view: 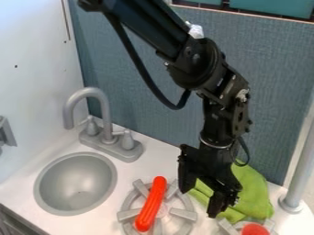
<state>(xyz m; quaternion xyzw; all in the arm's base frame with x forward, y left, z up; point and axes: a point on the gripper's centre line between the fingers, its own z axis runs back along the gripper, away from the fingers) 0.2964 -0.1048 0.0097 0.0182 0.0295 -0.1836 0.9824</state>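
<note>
The gripper [199, 203] is positioned at the right side of the grey burner [127, 215], jaws apart. 1 orange-red sausage [151, 204] lies across the burner. 1 green cloth [255, 195] lies right of the burner, behind the gripper; contact between the 2 cannot be determined. The sink [76, 183] is left of the burner; the faucet [105, 110] is beyond it, to the left.

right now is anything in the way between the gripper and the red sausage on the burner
Nothing visible stands between the gripper and the red sausage. The burner lies low under the sausage, and the green cloth is bunched beside the burner.
</note>
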